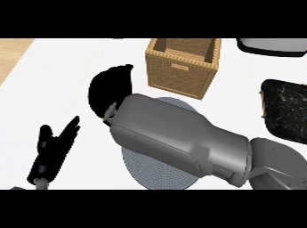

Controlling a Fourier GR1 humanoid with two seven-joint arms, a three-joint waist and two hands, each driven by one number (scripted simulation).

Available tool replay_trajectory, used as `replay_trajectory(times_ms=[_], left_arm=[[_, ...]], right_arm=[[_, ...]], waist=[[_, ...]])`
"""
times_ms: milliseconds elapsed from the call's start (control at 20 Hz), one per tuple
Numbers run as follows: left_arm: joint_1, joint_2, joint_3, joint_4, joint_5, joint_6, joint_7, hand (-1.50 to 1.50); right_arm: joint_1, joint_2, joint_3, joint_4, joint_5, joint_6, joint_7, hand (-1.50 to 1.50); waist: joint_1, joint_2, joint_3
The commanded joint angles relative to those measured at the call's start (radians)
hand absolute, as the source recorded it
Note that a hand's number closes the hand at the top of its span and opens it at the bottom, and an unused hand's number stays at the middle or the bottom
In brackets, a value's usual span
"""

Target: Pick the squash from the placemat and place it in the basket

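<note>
Home kitchen setting: smooth white table (63,84) edged by pale wood flooring (1,62), carrying a square woven wicker basket (182,71), a round grey ribbed placemat (159,171), a dark marbled tray (290,111) and part of a white, dark-based appliance (274,46).

Even, bright light falls on the white counter (63,80) with barely any cast shadow beside the basket (182,67), whose inside is darker, while soft highlights gleam along the grey forearm (182,138) below it.
</note>
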Motion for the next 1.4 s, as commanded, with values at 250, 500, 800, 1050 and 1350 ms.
replay_trajectory(times_ms=[250, 500, 800, 1050, 1350], left_arm=[[0.014, -0.015, -0.008, 0.035, -0.003, 0.001, 0.016, 0.00], [0.005, -0.013, -0.004, 0.032, -0.004, -0.007, 0.020, 0.00], [0.001, -0.031, 0.005, 0.045, -0.003, -0.002, 0.019, 0.00], [0.019, -0.027, 0.027, 0.058, -0.009, 0.000, -0.010, 0.00], [0.061, -0.051, 0.005, 0.033, -0.027, 0.006, -0.034, 0.00]], right_arm=[[-0.256, 0.004, -0.091, 0.160, -0.317, 0.446, 0.183, -1.50], [-0.327, 0.004, -0.051, 0.234, -0.440, 0.545, 0.209, -1.50], [-0.385, 0.003, -0.008, 0.262, -0.570, 0.547, 0.222, -1.50], [-0.393, 0.004, 0.042, 0.246, -0.660, 0.469, 0.252, -1.50], [-0.303, 0.004, 0.153, 0.183, -0.690, 0.354, 0.237, -1.50]], waist=[[-0.007, 0.007, -0.007], [-0.003, 0.009, -0.008], [-0.025, 0.010, -0.005], [-0.021, 0.011, -0.005], [-0.024, 0.014, -0.002]])
